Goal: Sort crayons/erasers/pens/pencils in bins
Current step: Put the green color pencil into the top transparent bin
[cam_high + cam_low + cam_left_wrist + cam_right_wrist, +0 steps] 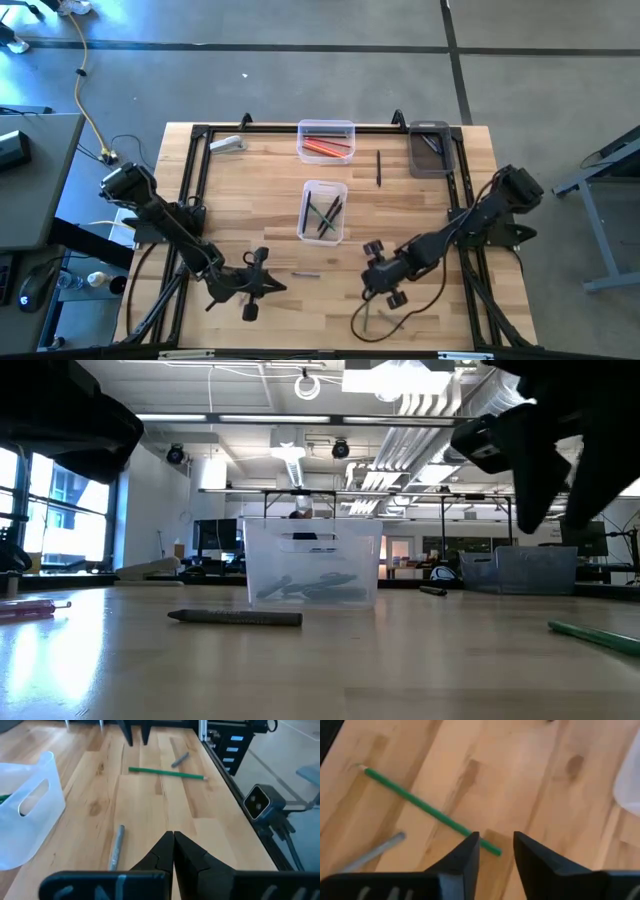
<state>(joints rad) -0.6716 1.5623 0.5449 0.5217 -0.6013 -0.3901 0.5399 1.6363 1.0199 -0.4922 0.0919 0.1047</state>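
Observation:
A green pencil [420, 807] lies flat on the wooden table near its front right. My right gripper [495, 845] hangs open above the pencil's blunt end, pointing steeply down, clear of it. A second grey crayon [372, 852] lies beside the pencil. My left gripper [173, 840] is shut and empty, low over the table's near edge, next to a grey crayon [116, 852]. Three bins stand farther back. A clear one [323, 211] at mid-table holds dark pencils, a clear one [326, 141] at the far edge holds red crayons, and a dark grey one [432, 150] stands far right.
A black pen [379, 168] lies between the far bins. A grey object [228, 145] lies at the far left. A black frame [200, 130] runs around the table's edges. Bare wood stretches between the two grippers and the middle bin.

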